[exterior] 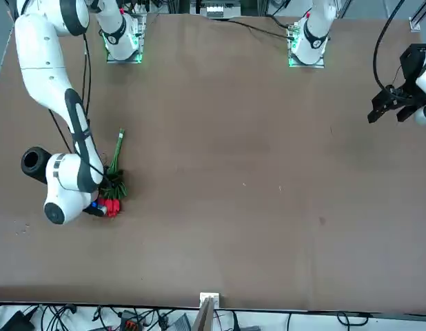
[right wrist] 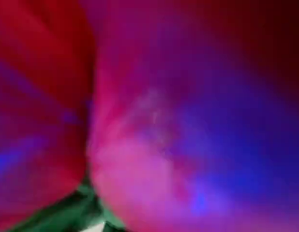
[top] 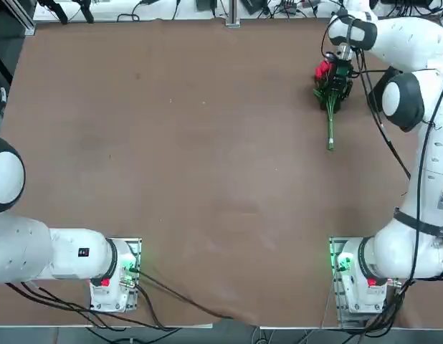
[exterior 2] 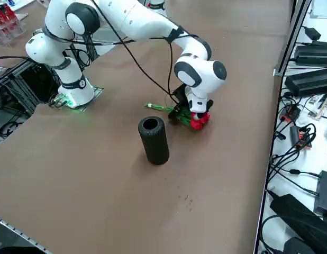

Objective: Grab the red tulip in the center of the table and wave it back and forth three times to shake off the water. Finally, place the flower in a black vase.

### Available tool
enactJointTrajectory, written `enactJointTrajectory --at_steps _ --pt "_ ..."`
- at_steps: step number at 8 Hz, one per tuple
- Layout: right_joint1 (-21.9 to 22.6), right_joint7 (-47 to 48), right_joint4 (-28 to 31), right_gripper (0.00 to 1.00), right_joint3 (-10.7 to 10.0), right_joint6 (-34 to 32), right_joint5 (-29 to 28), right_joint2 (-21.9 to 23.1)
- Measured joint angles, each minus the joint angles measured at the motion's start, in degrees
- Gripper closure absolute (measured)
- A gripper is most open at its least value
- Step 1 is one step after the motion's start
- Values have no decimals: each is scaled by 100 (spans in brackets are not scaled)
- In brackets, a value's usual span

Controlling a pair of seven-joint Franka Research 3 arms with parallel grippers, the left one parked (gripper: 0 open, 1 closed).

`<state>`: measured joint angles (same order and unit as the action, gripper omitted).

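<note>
Where the right arm is reaching down at the far right part of the table, the red tulip is lying flat on the brown surface, a small bunch with red bud heads, pointed green leaves and a thin green stem bound into one strand. In the top view the buds are pointing away from the arms' bases and the stem is trailing back toward them, ending in a pale green tip. The right gripper is pressing down over the leafy upper part of the bunch, just behind the red heads, and its dark body is hiding the fingers from every outside camera, so whether they are spread, pressed together or pinching the stem cannot be told. From the wrist camera the red buds are filling nearly the whole picture as a red and purple blur, with a sliver of green leaf at one edge, and no fingers are showing there either. The black vase is standing upright on the table near the flower but apart from it, a plain matte cylinder with a round open mouth. No brand, label or readable writing is showing on the flower or the vase.
</note>
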<state>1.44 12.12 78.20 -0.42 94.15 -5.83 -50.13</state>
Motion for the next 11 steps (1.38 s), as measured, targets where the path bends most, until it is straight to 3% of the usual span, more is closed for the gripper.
enactJointTrajectory --at_steps 1,2,8,11 --pt "-8 0 -5 53 0 0 -1 21" --pt "-14 0 -6 66 0 -13 -1 41" --pt "-58 0 -28 67 3 -71 -15 54" --pt "-117 45 -200 74 -21 21 -15 564"
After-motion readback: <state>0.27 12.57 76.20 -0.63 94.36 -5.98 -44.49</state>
